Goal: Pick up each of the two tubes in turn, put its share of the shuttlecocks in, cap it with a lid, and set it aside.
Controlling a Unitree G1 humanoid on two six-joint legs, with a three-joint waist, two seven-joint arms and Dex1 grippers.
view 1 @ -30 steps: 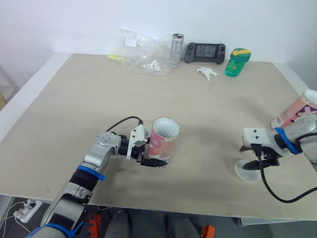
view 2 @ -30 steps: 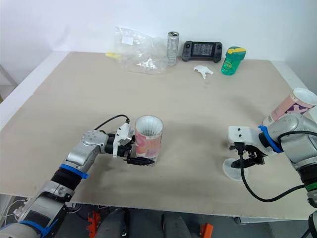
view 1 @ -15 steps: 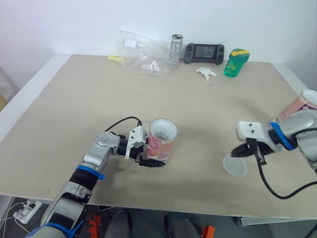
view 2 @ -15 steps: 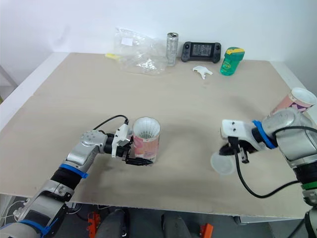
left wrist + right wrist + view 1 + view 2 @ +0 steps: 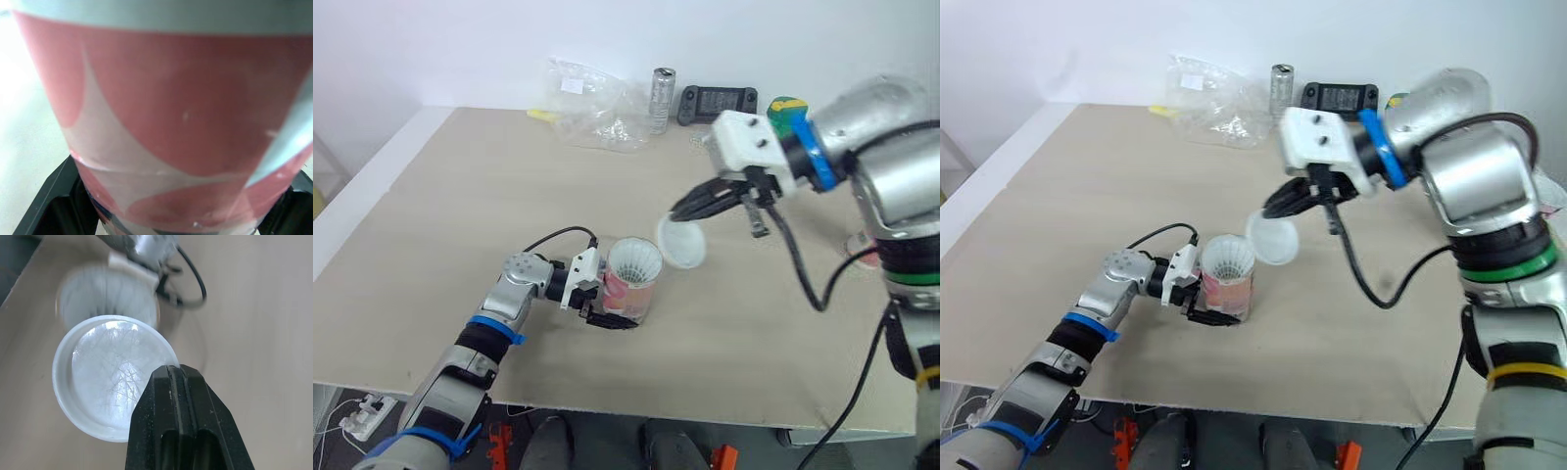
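Your pink-and-white cardboard tube [image 5: 631, 290] stands upright on the pale wooden table [image 5: 460, 196], near the front edge and a little left of its middle. Its mouth is open, and you can see the white feathers of shuttlecocks [image 5: 636, 262] inside it. Your left gripper [image 5: 612, 318] is clamped on the lower part of the tube, one black finger on each side, as the left wrist view shows. The round translucent white plastic lid [image 5: 681, 244] is in the air just beside the tube's mouth, on its right and slightly above it, tilted and not seated on the tube. Your right gripper [image 5: 679, 213] pinches the lid by its rim with the fingers pressed together, which the right wrist view makes plain. Along the far edge of the table you have a crumpled clear plastic bag [image 5: 592, 106], then a slim silver can [image 5: 663, 98] just beside it, then a black handheld game console [image 5: 718, 101] and a green bottle with a yellow top [image 5: 785, 106], partly behind the right arm.
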